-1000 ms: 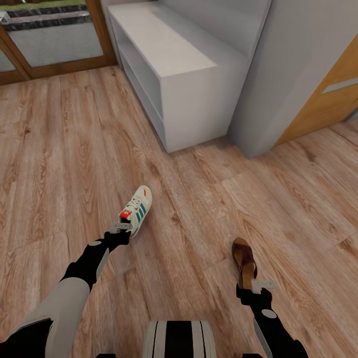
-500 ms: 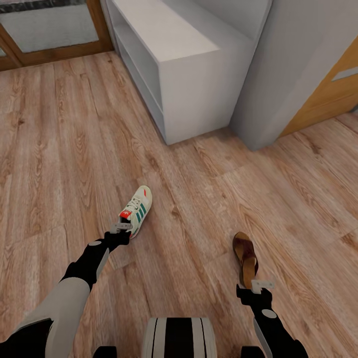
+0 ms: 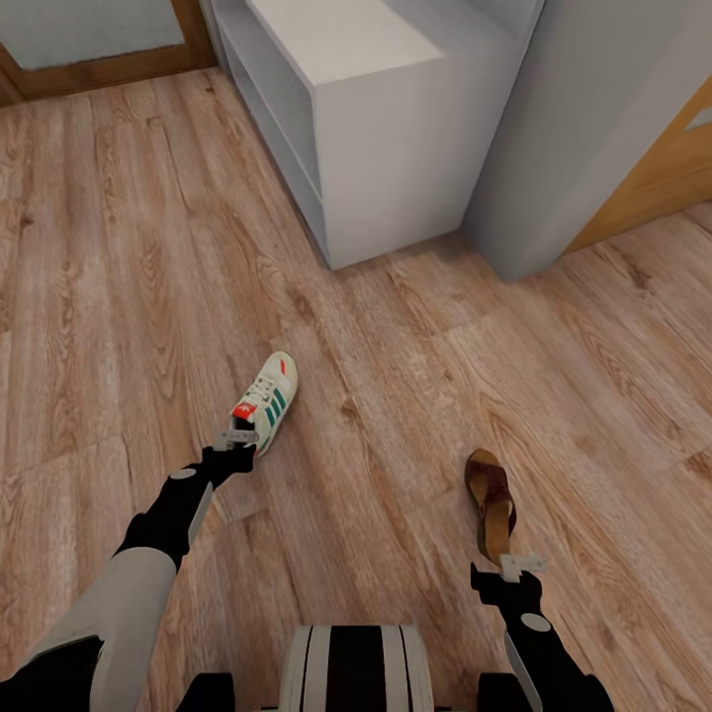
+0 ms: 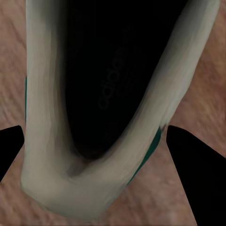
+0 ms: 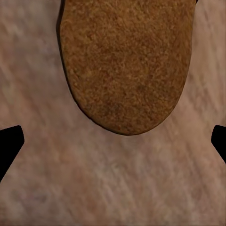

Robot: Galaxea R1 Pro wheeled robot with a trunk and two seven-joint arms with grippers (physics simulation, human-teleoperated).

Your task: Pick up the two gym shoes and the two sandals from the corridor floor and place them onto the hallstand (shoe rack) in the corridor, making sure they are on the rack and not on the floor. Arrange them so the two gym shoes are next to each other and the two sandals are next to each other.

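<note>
You are looking down on a floor (image 3: 119,247) of light brown wood-grain planks, with the pale grey-white rack (image 3: 376,129) standing at the far side of it; a grey wall (image 3: 593,129) rises just beside the rack, with an orange-brown door panel (image 3: 663,178) past that, and a wood-framed door (image 3: 99,49) is on the rack's other side. Both shoes you can see are well apart from the rack: a white sneaker (image 3: 265,400) with green stripes, held in your left gripper, toe pointing toward the rack, and a brown sandal (image 3: 491,502) on the floor, farther from the rack than the sneaker. Your left gripper (image 3: 238,435) sits right at the sneaker's heel, and your right gripper (image 3: 521,566) at the sandal's heel end. The head view shows the room and how the shoes lie relative to the rack, but not how the jaws stand. The left wrist view gives that: the sneaker's heel collar (image 4: 94,179) and dark opening sit between the two black fingertips (image 4: 193,160), which are closed in against both sides of the shoe, so that claw is holding it. In the right wrist view the sandal's tan heel (image 5: 125,61) lies ahead of the fingertips (image 5: 9,141), which stand far apart at the frame edges over bare floor, so that claw is released, gripping nothing.
</note>
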